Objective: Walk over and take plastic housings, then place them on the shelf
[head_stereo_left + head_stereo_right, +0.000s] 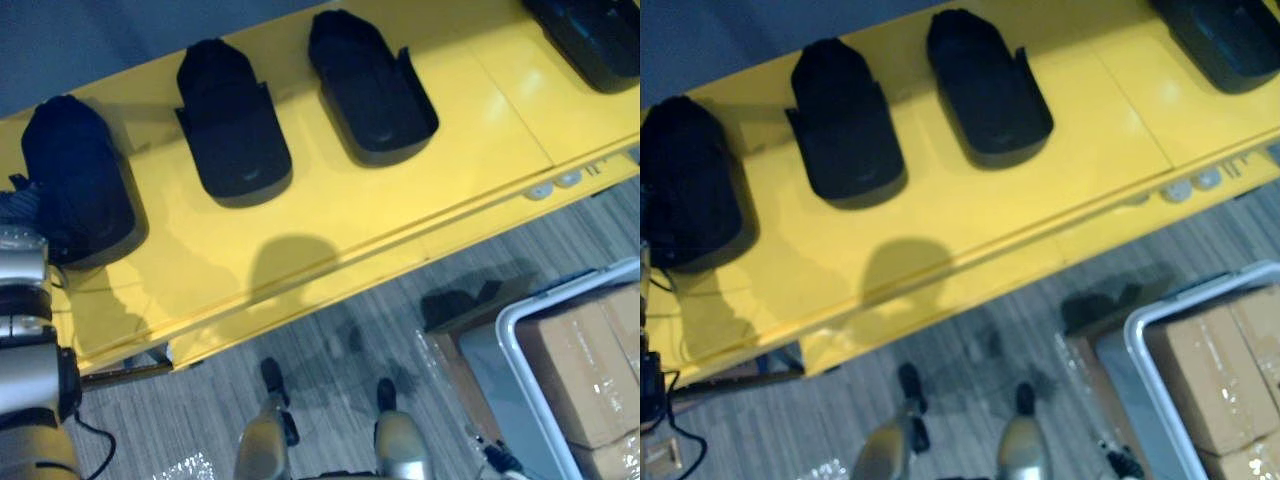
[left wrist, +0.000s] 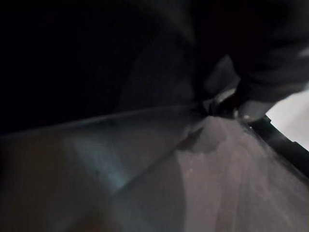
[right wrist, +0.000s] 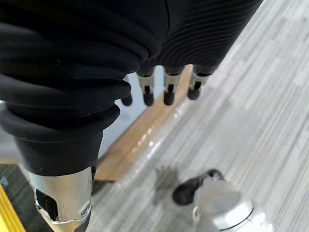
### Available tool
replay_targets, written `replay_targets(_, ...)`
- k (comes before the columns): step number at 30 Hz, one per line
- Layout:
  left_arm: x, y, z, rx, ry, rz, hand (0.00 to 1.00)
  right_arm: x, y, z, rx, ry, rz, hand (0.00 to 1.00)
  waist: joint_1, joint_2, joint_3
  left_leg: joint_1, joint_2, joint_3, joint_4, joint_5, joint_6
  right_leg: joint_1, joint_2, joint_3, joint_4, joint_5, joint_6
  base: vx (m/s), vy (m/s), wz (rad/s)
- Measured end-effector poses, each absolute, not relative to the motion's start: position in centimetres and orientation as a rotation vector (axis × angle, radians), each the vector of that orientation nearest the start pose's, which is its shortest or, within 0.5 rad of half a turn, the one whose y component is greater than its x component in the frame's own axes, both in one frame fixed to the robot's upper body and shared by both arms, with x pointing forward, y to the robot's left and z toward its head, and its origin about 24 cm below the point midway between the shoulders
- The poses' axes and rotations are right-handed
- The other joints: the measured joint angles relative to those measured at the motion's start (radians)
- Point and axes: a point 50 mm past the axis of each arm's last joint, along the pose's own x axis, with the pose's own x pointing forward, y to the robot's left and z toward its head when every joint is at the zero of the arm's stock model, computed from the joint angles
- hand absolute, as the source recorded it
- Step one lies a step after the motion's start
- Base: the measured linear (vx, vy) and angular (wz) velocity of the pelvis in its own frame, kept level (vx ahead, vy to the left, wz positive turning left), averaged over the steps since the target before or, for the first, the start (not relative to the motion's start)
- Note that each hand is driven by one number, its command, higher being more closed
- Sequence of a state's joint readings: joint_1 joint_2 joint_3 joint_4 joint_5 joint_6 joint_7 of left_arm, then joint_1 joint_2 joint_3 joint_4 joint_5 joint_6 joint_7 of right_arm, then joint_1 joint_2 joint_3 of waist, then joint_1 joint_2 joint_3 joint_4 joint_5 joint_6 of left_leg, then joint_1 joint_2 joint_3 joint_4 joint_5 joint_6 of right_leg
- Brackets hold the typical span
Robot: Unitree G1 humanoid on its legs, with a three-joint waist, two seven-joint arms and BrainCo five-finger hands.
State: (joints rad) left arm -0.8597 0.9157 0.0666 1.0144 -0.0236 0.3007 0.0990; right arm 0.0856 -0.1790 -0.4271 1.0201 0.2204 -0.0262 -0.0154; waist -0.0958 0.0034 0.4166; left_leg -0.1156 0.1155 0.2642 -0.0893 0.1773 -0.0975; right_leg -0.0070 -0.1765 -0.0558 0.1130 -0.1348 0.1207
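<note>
The left hand [image 1: 22, 205] shows at the left edge of the head views as a dark ribbed cover, pressed against the near left side of the leftmost black plastic housing [image 1: 78, 180]. Its fingers are hidden by that housing. The left wrist view gives only a dark mass over a pale grey surface, so I cannot tell whether the hand is apart, together or clamped.

That housing is a rounded, open-topped shell lying on the glossy yellow shelf [image 1: 330, 215]. Just beside it, apart from it, lies the second black plastic housing [image 1: 235, 125], rounded at its far end and open like a shallow tray at its near end. The third black plastic housing [image 1: 370, 85] has the same shape and lies a little further to the right, also hollow side up. A fourth black plastic housing [image 1: 590, 35] sits well apart at the shelf's far right corner, cut off by the picture's edge.

The right hand [image 3: 193, 43] hangs low with nothing in it. Its silver, dark-tipped fingers [image 3: 168, 89] are straight and slack, pointing down. Below them a flat brown cardboard sheet [image 3: 140, 140] lies on the grey striped floor [image 3: 251, 125]. In the head views a white-rimmed grey plastic bin [image 1: 510, 330] stands on that floor to the right of the shelf, holding brown cardboard boxes [image 1: 580, 370].
</note>
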Motion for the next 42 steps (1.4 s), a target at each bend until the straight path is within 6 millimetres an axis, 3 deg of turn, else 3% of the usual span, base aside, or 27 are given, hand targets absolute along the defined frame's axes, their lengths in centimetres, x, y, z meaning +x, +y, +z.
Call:
replay_targets(13, 31.1, 42.3, 19.6, 0.510, 0.312, 0.808, 0.00, 9.6, -27.5, -14.0, 0.227, 0.932, -0.622, 0.00, 0.001, 0.001, 0.002, -0.001, -0.001, -0.008, 0.005, 0.001, 0.000, -0.006, 0.001, 0.001, 0.026, 0.005, 0.007, 0.03, -0.007, 0.02)
replay_targets(20, 30.1, 43.2, 20.5, 0.471, 0.216, 1.053, 0.00, 9.5, -27.4, -14.2, 0.226, 0.934, -0.631, 0.00, 0.001, 0.009, 0.006, 0.022, -0.001, -0.010, 0.005, 0.001, 0.000, 0.011, 0.001, 0.000, 0.033, 0.002, 0.004, -0.04, 0.000, -0.01)
replay_targets(23, 30.2, 42.9, 21.4, 0.449, 0.139, 1.074, 0.00, 9.4, -26.9, -14.3, 0.235, 0.939, -0.631, 0.00, 0.003, 0.010, 0.005, 0.028, -0.002, -0.015, 0.005, 0.001, 0.000, 0.021, 0.000, -0.003, 0.031, 0.000, 0.005, -0.06, 0.000, 0.03)
replay_targets(26, 30.7, 42.2, 23.0, 0.449, 0.012, 1.056, 0.00, 9.2, -26.1, -14.6, 0.255, 0.949, -0.625, 0.00, 0.009, 0.011, 0.004, 0.046, -0.003, -0.024, 0.000, 0.001, 0.000, 0.049, -0.001, -0.018, 0.018, -0.007, 0.011, -0.05, -0.022, 0.07)
replay_targets(30, 31.0, 40.1, 26.7, 0.467, -0.252, 1.019, 0.00, 7.8, -25.9, -14.9, 0.258, 0.973, -0.636, 0.00, 0.029, 0.040, -0.018, 0.049, -0.007, -0.043, -0.001, 0.001, -0.001, 0.082, -0.001, -0.035, -0.017, -0.004, 0.014, -0.01, -0.018, 0.12)
replay_targets(35, 28.8, 37.4, 29.5, 0.416, -0.600, 0.958, 0.00, 6.7, -24.5, -15.5, 0.294, 1.013, -0.636, 0.00, 0.033, 0.041, -0.087, 0.064, -0.019, -0.084, -0.001, 0.000, -0.003, 0.147, -0.003, -0.083, -0.057, 0.000, 0.019, 0.06, -0.036, 0.23)
replay_targets(37, 28.4, 36.6, 29.3, 0.403, -0.647, 0.929, 0.00, 6.4, -24.3, -15.6, 0.302, 1.016, -0.644, 0.00, 0.041, 0.042, -0.112, 0.064, -0.022, -0.094, -0.001, -0.001, -0.004, 0.158, -0.004, -0.089, -0.061, -0.002, 0.016, 0.08, -0.039, 0.25)
replay_targets(42, 25.8, 32.7, 25.5, 0.361, -0.762, 0.727, 0.00, 5.6, -24.0, -15.9, 0.309, 1.056, -0.674, 0.00, 0.087, 0.037, -0.221, 0.061, -0.024, -0.121, 0.000, -0.001, -0.005, 0.182, 0.004, -0.113, -0.062, 0.007, 0.003, 0.06, -0.020, 0.23)
